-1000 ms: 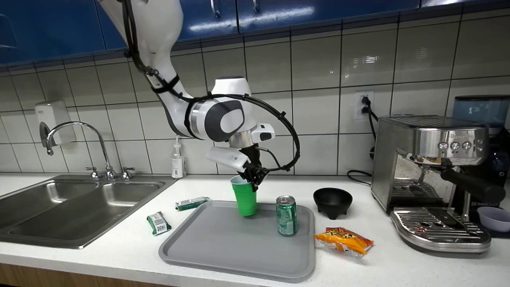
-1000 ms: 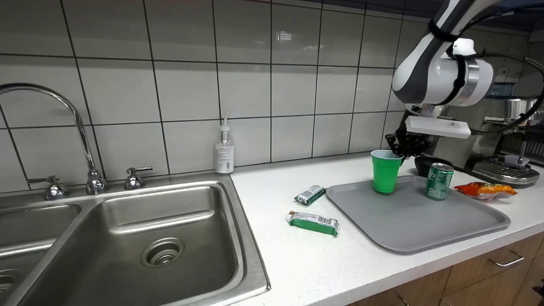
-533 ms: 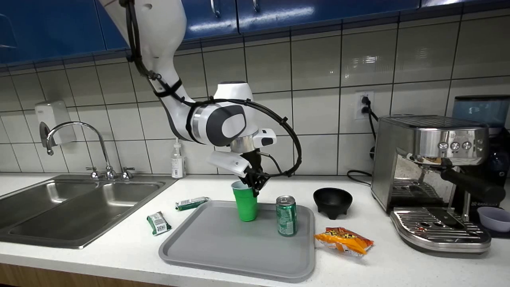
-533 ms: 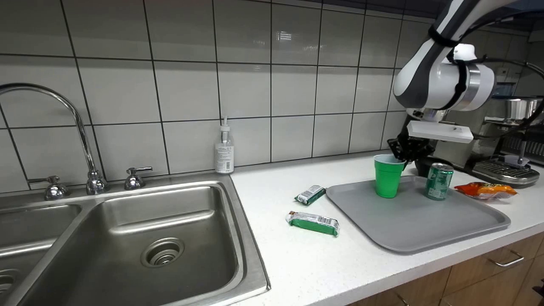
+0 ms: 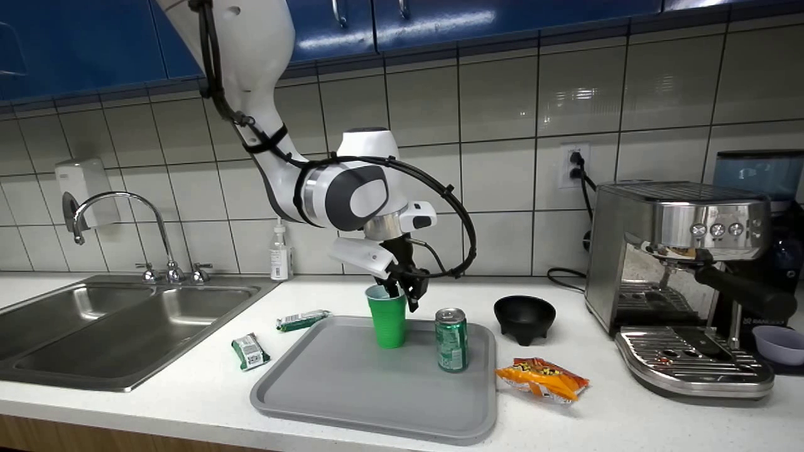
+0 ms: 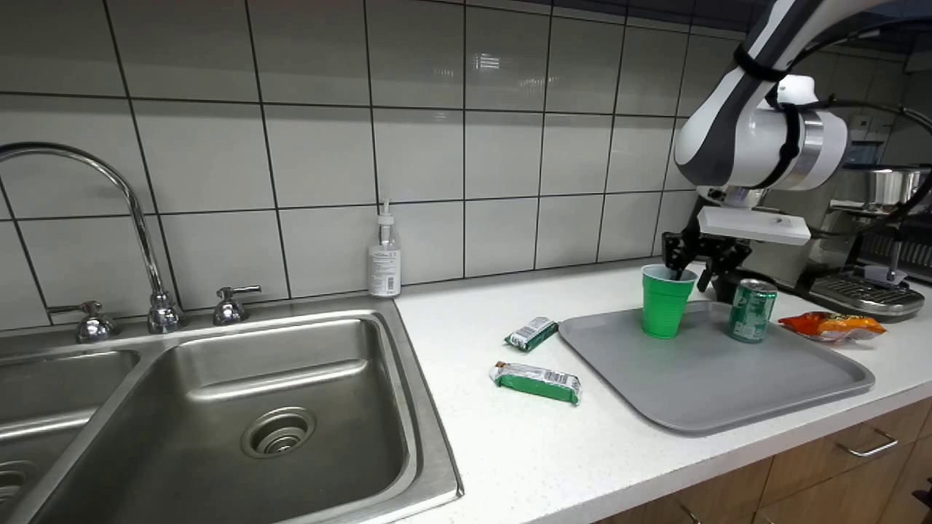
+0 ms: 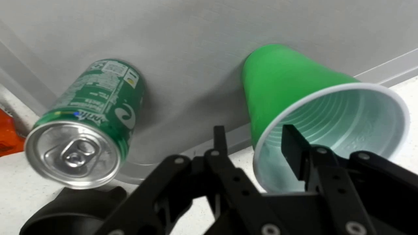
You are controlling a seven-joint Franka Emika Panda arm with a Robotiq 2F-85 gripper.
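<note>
My black gripper is open around the rim of a green plastic cup. The green cup stands upright on the grey tray, also in both exterior views. One finger is inside the cup's pale interior, the other outside; both look apart from the cup wall. In both exterior views the gripper is at the cup's mouth. A green soda can stands upright on the tray beside the cup, in both exterior views too.
A black bowl and an orange snack bag lie by the tray, with a coffee machine beyond. Two green-and-white wrapped bars lie on the counter between tray and sink. A soap bottle stands at the tiled wall.
The gripper moved down with the cup's rim pinched between its fingers, setting the cup on the tray. Then the fingers spread apart and let go; the cup stayed in place.
</note>
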